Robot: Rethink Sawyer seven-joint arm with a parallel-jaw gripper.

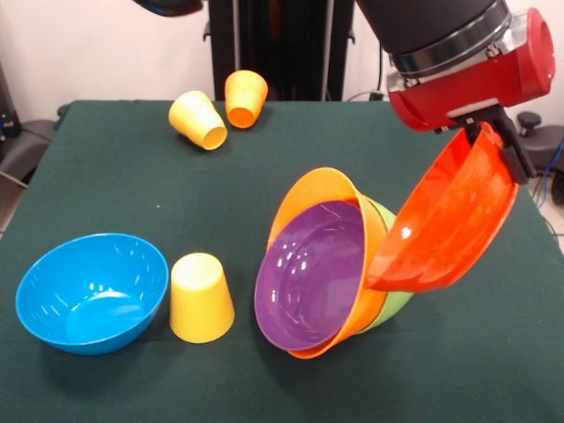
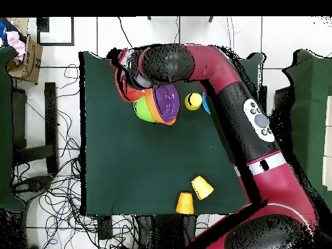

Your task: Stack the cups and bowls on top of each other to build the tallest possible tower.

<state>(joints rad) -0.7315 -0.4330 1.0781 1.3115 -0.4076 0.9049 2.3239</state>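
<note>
My gripper (image 1: 495,145) is shut on the rim of the red-orange bowl (image 1: 449,220) and holds it tilted, off the table. The bowl's lower edge meets the tower (image 1: 352,264). That tower is a purple bowl (image 1: 313,273) inside a large orange bowl (image 1: 308,189), inside a lime green bowl (image 1: 398,304), all tipped on their side. From overhead the red-orange bowl (image 2: 126,92) sits beside the purple bowl (image 2: 166,100). A blue bowl (image 1: 92,291) stands upright at the left. A yellow cup (image 1: 201,297) stands upside down beside it.
Another yellow cup (image 1: 198,120) lies on its side at the far edge, next to an orange cup (image 1: 245,97); overhead they show as the yellow one (image 2: 201,187) and the orange one (image 2: 185,203). My arm (image 2: 220,78) reaches over the table's edge and partly hides the blue bowl.
</note>
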